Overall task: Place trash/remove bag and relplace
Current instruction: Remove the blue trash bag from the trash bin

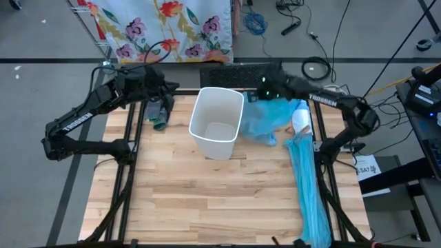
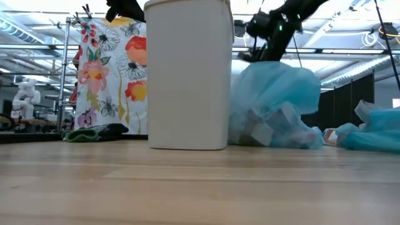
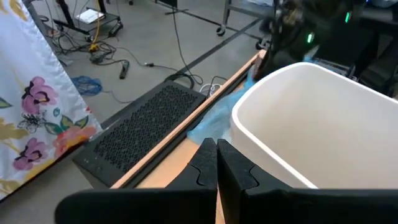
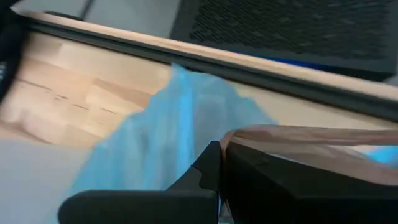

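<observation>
Dark cloth with a green patch (image 1: pixel 159 117) lies in the upper left of the high view, on the light wooden slatted table (image 1: pixel 207 200), just under the left gripper (image 1: pixel 162 96). That gripper hangs above the table's far left corner with its two dark fingers (image 3: pixel 208 165) pressed together on nothing, as the left wrist view shows. Right of it, near the frame's upper middle, stands the white plastic waste bin (image 1: pixel 219 122), upright and unlined; its inside looks bare, though the low view shows only its outer wall (image 2: pixel 187 75).

Further right, touching the bin's side, sits a bunched light-blue plastic bag (image 1: pixel 270 118). In the low view the bag (image 2: pixel 275 106) is translucent and pale crumpled scraps of trash (image 2: pixel 262 131) show dimly through it; their number and kind are hard to make out. The right gripper (image 1: pixel 265 86) is over the bag's far edge, fingers closed; in the right wrist view a brown paper-like edge (image 4: pixel 305 140) crosses just beside them, and whether it is pinched cannot be told. A white crumpled piece (image 1: pixel 301 118) lies at the bag's right.

Down the right edge runs a long light-blue plastic sheet (image 1: pixel 309 186), cut off by the frame's bottom. The table's lower left and centre are bare wood, with open room in front of the bin.
</observation>
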Tool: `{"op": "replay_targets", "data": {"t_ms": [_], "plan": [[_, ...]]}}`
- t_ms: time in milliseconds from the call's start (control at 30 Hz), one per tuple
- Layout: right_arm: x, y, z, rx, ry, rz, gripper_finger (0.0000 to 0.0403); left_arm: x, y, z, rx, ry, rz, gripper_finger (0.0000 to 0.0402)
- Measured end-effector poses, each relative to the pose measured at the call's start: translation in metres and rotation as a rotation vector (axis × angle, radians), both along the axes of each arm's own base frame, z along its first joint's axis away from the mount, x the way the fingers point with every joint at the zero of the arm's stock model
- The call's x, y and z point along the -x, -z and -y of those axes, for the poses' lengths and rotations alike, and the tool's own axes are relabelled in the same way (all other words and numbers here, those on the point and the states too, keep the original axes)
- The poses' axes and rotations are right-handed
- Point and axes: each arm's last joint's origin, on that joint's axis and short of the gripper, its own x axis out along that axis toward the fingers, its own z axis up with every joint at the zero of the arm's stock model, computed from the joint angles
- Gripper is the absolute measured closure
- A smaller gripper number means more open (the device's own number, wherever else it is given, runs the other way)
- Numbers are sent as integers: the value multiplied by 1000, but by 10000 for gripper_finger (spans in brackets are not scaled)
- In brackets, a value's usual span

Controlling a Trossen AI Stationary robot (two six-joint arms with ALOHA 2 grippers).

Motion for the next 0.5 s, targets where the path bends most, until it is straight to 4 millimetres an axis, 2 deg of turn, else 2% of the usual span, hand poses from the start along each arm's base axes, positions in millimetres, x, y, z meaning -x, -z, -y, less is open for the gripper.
{"op": "replay_targets", "data": {"t_ms": [233,500], "plan": [[-10,77,-29,140,34,148,403,0,0,0,4,-2,2,401],[14,133,-59,335,116,147,403,0,0,0,3,-2,2,401]]}}
